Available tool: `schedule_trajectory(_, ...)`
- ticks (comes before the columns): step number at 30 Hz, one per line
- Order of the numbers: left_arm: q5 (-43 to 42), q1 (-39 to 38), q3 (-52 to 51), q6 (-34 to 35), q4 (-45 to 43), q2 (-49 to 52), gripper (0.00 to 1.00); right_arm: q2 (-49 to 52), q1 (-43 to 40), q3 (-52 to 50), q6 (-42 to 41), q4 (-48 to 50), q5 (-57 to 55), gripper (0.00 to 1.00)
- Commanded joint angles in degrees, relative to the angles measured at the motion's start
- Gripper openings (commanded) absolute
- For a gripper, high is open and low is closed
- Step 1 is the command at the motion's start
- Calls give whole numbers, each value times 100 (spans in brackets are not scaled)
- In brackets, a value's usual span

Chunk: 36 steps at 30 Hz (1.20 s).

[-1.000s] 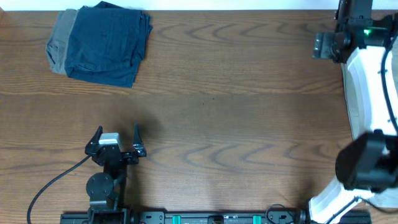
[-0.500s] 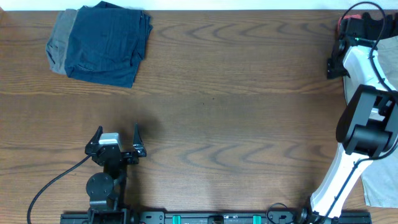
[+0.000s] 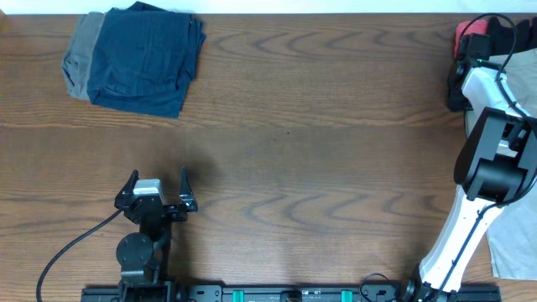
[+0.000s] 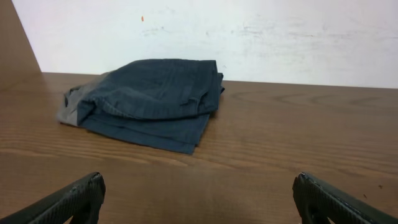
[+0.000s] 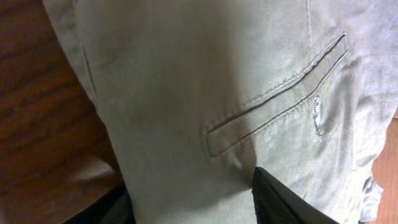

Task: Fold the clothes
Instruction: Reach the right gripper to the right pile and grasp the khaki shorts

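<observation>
Light khaki shorts with a welt pocket fill the right wrist view. My right gripper is closing on a bunch of this fabric, one dark finger on each side. In the overhead view the right arm reaches to the far right edge and its gripper is hidden there. A folded navy blue garment lies on a grey piece at the back left; it also shows in the left wrist view. My left gripper is open and empty over bare table, well in front of that stack.
A red piece shows at the back right corner by the right arm. Pale fabric lies at the front right edge. A black cable runs from the left arm. A white wall stands behind the table.
The right arm has come down to the fabric at the table's back right. The left arm and the folded stack have not moved.
</observation>
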State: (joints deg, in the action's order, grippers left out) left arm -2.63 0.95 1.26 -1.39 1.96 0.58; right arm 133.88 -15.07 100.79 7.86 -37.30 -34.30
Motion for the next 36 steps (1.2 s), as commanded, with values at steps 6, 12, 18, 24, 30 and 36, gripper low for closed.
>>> schedule_trajectory(6, 70, -24, -103, -33, 203, -35, 98, 76, -46, 181, -417, -50, -149, 40)
schedule_trajectory(12, 70, -24, -103, -33, 203, -35, 98, 59, -22, 442, -647, -326, -122, 44)
schedule_trajectory(18, 70, -24, -103, -33, 203, -35, 98, 57, 13, 791, -826, -728, 282, 35)
schedule_trajectory(24, 70, -24, -103, -33, 205, -35, 98, 57, 20, 848, -826, -796, 350, 29)
schedule_trajectory(30, 72, -24, -103, -33, 205, -35, 98, 57, 20, 850, -826, -796, 350, 15)
schedule_trajectory(36, 72, -24, -103, -33, 205, -35, 98, -9, 20, 879, -1311, -901, 68, 1)
